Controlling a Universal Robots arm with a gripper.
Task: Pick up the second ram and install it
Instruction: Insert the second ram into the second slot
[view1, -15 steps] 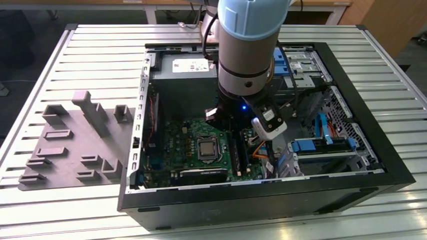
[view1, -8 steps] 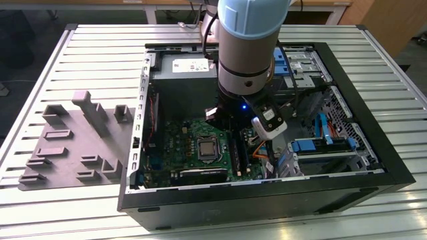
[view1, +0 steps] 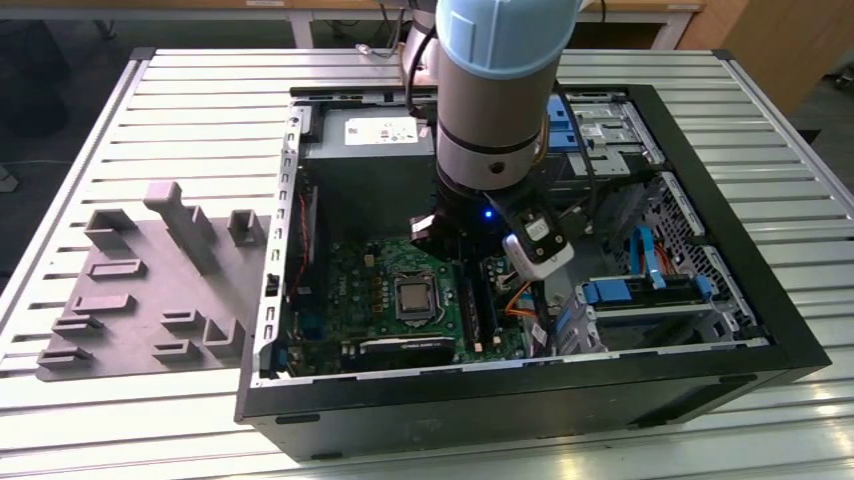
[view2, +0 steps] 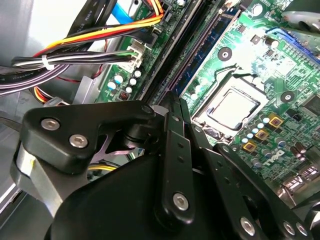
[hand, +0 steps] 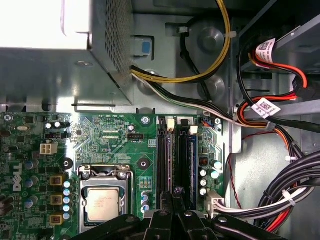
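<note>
Black gripper (hand: 175, 194) linkage closest to both wrist lenses, fingers (view2: 172, 150) drawn together, tips down at the long black slots (hand: 164, 155); impossible to say whether anything thin sits pinched between. Blue ram (hand: 193, 155) seated upright in a slot just beside the tips, between processor socket (hand: 102, 202) and white connector (hand: 212, 200). Seen from the exterior view instead: arm (view1: 501, 90) plunged into the open case (view1: 747, 300), grey fixture tray (view1: 147, 290) at the case's 9 o'clock
</note>
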